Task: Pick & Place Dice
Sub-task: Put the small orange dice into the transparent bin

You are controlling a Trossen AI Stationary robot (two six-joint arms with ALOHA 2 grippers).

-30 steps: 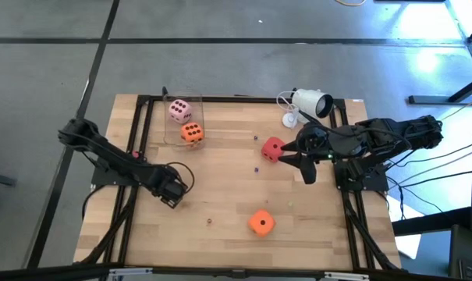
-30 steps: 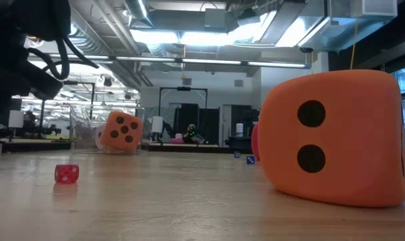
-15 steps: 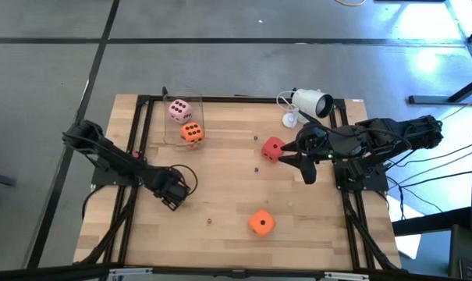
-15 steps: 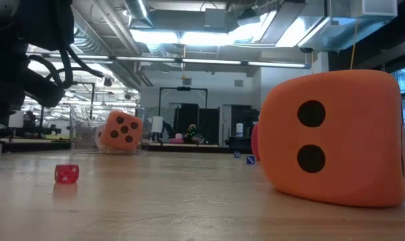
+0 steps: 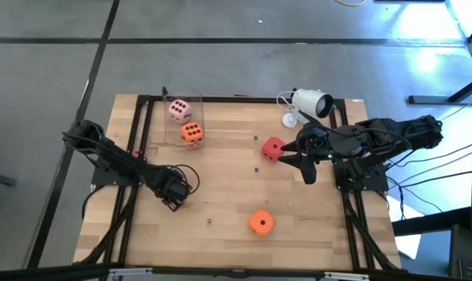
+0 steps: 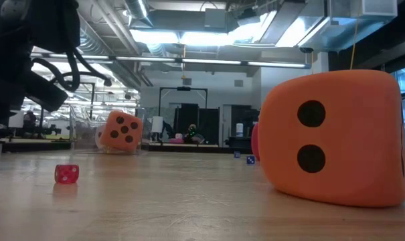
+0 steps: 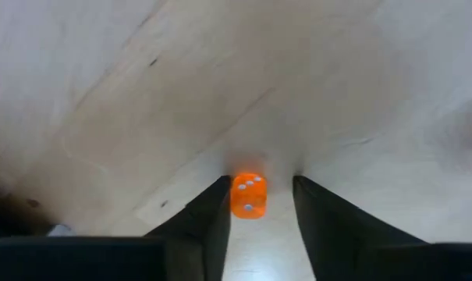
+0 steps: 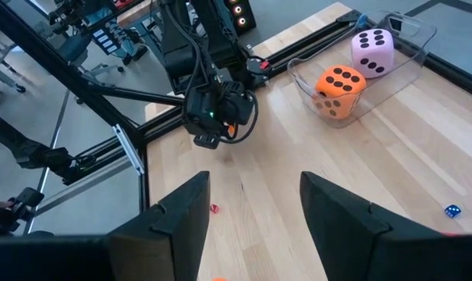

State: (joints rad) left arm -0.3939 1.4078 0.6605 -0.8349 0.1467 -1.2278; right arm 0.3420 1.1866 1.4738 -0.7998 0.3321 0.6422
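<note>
High view: left gripper (image 5: 175,190) slid a bit right on table (image 5: 236,234), down low. Left wrist view: fingers (image 7: 212,211) closing round tiny orange die (image 7: 249,194) (not squeezed yet), so grab coming. Right wrist view: right gripper (image 8: 251,207) open, empty, waiting.

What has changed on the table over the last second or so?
Only the left gripper moved: it crept a little toward the table's right and closed part-way around a tiny orange die that sits between its fingers, though a grip isn't certain. The right gripper waits open high above the table, as before. The pink die and both big orange dice haven't shifted.
</note>
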